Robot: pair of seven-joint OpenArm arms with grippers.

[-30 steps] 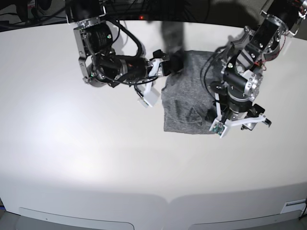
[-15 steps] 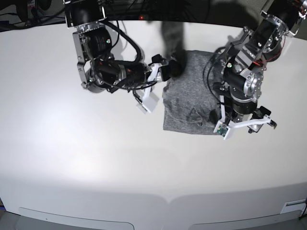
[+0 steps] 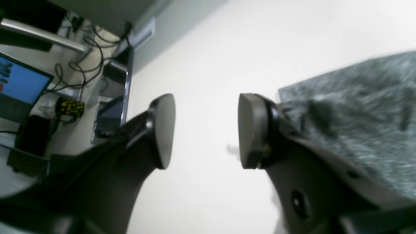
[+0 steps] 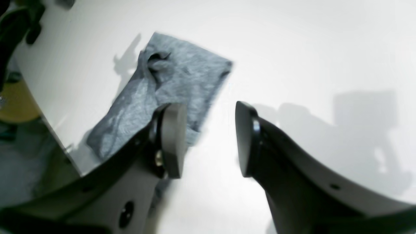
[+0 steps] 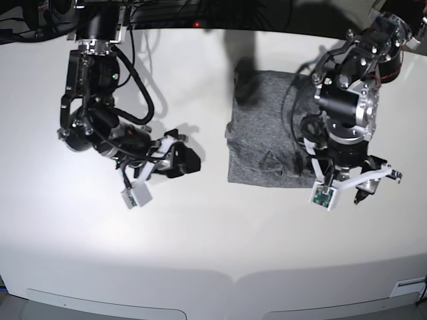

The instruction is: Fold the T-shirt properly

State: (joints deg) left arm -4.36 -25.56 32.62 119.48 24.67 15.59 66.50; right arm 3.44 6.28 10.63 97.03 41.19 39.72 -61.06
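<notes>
Lying folded into a compact rectangle at the worktop's (image 5: 200, 267) two o'clock, the T-shirt (image 5: 263, 133) appears essentially finished. Both grippers, left (image 5: 373, 179) and right (image 5: 175, 159), are clear, fingers apart, nothing held.

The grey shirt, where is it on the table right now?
In the base view, the folded heather-grey knit T-shirt lies on the white table, right of centre near the far edge, beside the left end effector.
</notes>
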